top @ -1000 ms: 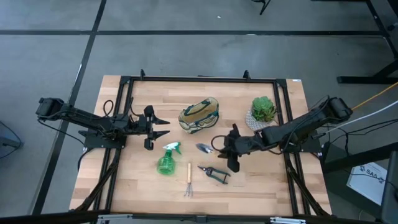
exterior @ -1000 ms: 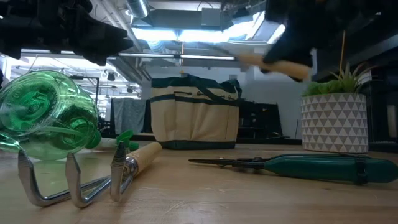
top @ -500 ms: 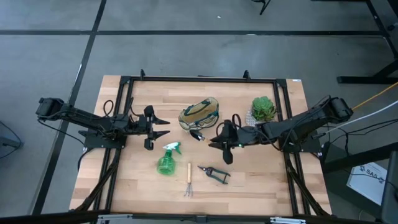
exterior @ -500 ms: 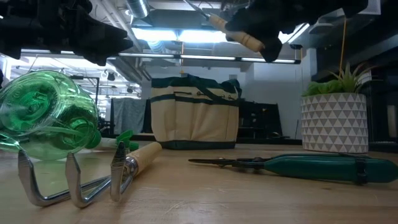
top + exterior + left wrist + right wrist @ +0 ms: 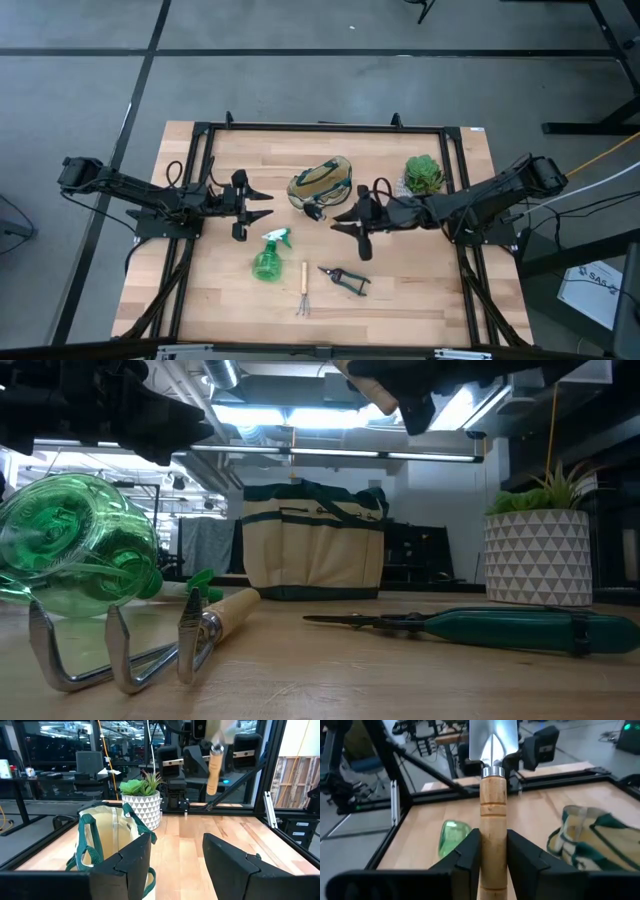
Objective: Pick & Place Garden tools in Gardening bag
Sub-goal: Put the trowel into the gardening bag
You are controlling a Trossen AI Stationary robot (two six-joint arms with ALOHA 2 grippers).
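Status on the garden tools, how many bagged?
None visibly bagged. In hand: the right claw grips the trowel by its handle, beside the gardening bag. Left on the table: spray bottle, rake, shears. The left claw waits open.

Two matte black jointed arms. Left arm point(image 5: 150, 196) and right arm point(image 5: 480, 205): slender tubular links joined by bulkier housings, with black cables looping alongside each. Left pincer point(image 5: 262, 206) and right pincer point(image 5: 345, 221): each carries two dark, pointed fingers. Seen close, the fingers point(image 5: 227, 865) are broad, angular black blocks with flat inner faces and stepped outer edges.
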